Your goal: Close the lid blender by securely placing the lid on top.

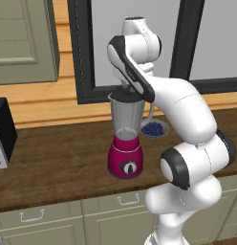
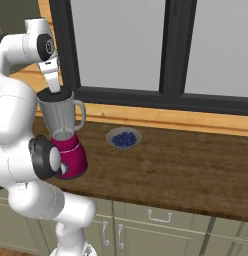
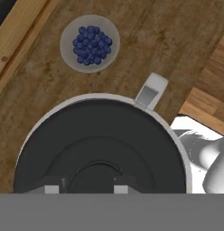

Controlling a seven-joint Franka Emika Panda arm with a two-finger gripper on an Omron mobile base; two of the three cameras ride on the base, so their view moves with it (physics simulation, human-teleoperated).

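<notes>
I find the blender [image 1: 125,143] standing upright on the wooden counter [image 1: 58,162], centre of the left base view, its magenta base low and its clear jar rising beneath the arm's wrist. In the hand view the lid [image 3: 100,144] fills the lower centre as a dark round disc lying inside the jar's pale rim, the rim showing evenly around it, which I judge to mean it sits concentric on the mouth, as a secure closure requires. The gripper [image 3: 85,186] hangs directly above the lid's middle, its fingertips [image 3: 51,187] at the bottom of that frame; I cannot tell whether they are spread or pinching the lid's centre. The jar's handle points toward the upper right of the hand view, to the right of the bowl of blueberries [image 3: 90,43], which sits well apart and clear of the work.
</notes>
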